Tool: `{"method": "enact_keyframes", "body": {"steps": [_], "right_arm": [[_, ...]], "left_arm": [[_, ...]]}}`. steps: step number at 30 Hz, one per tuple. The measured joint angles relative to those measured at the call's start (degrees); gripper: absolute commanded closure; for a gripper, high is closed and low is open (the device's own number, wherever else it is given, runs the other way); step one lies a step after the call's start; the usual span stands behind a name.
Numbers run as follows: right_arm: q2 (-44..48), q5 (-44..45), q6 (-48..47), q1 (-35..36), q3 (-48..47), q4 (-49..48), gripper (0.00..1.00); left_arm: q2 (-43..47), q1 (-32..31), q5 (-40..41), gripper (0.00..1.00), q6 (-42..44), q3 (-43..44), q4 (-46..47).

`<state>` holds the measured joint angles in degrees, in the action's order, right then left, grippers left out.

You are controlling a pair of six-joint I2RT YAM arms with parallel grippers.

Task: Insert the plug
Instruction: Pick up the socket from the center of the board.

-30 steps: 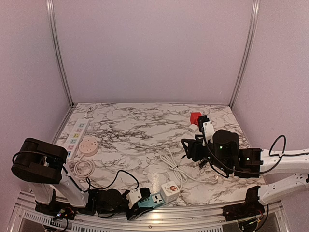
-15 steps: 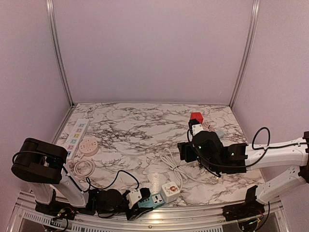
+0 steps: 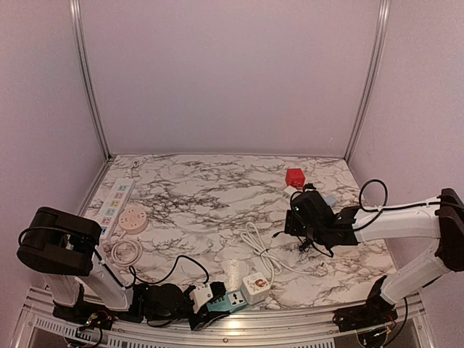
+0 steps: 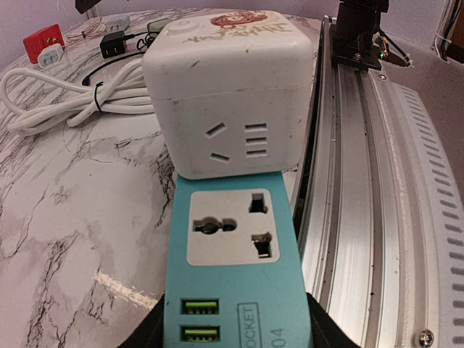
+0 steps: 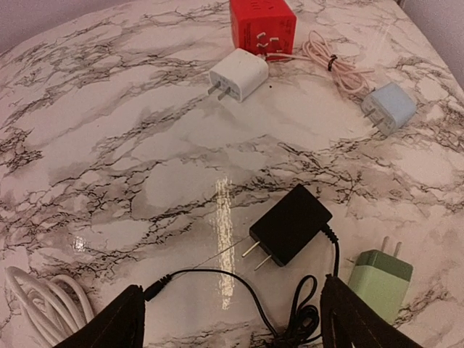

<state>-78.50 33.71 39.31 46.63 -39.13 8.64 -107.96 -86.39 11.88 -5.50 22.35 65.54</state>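
The right pincer (image 5: 232,322) hangs over the far right of the worktop (image 3: 210,188) with its jaws spread wide and nothing between them. Directly beneath lies the black plug (image 5: 291,222), flat on its side, prongs towards the near left. I'd guess that is the one wanted, though a green plug (image 5: 380,281), a white plug (image 5: 239,74) and a blue plug (image 5: 390,107) lie near it too. The left pincer (image 4: 239,330) is clamped on the teal socket block (image 4: 232,239) at the near edge, well apart from the plugs, with the white cube socket (image 4: 228,87) touching its far end.

The trouble I'd expect is the thin black lead (image 5: 217,274) looping just under the open jaws. A finger could pinch it or drag the plug askew. Picked up lying flat, the prongs may also meet the slots crooked.

There is no box or tray here. The sockets are the only receptacles, and those showing hold nothing.
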Motion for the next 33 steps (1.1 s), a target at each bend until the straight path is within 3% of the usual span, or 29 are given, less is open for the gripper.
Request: {"method": "enact_keyframes", "body": {"steps": [14,23,33], "right_arm": [[-5.81,1.11,5.31,-0.79,-0.92,3.54,0.25],[-5.81,-3.48,7.63,-6.47,-1.38,4.31,0.29],[-16.94,-1.44,8.26,-6.58,-13.68,5.95,0.29]], "left_arm": [[0.00,-0.02,0.09,1.00,0.02,0.00,-0.02],[0.00,-0.20,0.55,1.00,0.50,0.00,-0.20],[2.38,-0.24,0.87,1.00,0.63,-2.38,-0.37]]}}
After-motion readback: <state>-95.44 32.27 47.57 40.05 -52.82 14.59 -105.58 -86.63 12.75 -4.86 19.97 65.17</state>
